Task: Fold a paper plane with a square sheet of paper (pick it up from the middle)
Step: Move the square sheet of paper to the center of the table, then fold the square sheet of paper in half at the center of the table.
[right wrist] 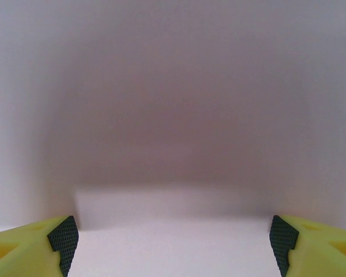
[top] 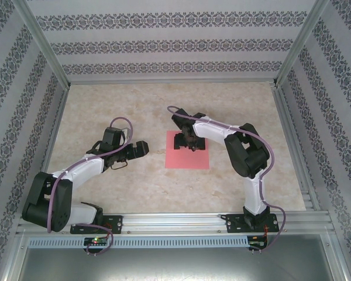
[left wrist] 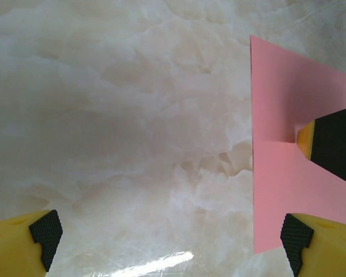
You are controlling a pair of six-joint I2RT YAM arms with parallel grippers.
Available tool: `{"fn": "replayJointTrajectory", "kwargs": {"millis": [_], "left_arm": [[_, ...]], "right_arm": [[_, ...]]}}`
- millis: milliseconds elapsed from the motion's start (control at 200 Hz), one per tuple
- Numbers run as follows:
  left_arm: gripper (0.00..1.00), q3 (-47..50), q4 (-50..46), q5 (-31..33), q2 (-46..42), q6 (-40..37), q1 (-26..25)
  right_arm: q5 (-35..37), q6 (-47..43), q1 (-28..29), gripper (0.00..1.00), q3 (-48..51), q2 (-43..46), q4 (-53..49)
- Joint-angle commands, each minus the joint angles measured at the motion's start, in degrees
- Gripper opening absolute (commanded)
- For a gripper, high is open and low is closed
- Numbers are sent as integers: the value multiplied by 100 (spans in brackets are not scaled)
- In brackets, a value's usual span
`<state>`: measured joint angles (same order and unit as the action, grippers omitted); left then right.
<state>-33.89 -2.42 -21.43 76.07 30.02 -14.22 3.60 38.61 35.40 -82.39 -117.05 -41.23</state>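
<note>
Pickup step; no fold made yet. Thin salmon-pink square sheet of paper (top: 188, 157) flat on pale marble-look table (top: 105, 105), frame centre in top view. Right gripper (top: 191, 140) down on upper-middle of sheet, jaws spread wide, one black-padded fingertip (left wrist: 331, 147) pressing a slight pucker. Left gripper (top: 142, 147) just left of sheet, wide open, empty. Next, likely: closing right jaws to pinch up a ridge mid-sheet without skidding it.
</note>
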Motion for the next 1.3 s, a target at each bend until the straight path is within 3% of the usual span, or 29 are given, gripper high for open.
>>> {"fn": "replayJointTrajectory", "kwargs": {"millis": [0,619,854,1294], "left_arm": [[100,-151,-93,-73,39,12,-47],[100,-65,-145,12,-4,4,-46],[100,-79,-154,41,-8,1,-46],[100,-88,-189,46,-31,-5,-46]], "right_arm": [[26,31,44,88,-3,-126,28],[604,73,233,86,-128,-113,-254],[319,234,238,86,-5,251,0],[312,314,256,83,-150,-294,-51]]}}
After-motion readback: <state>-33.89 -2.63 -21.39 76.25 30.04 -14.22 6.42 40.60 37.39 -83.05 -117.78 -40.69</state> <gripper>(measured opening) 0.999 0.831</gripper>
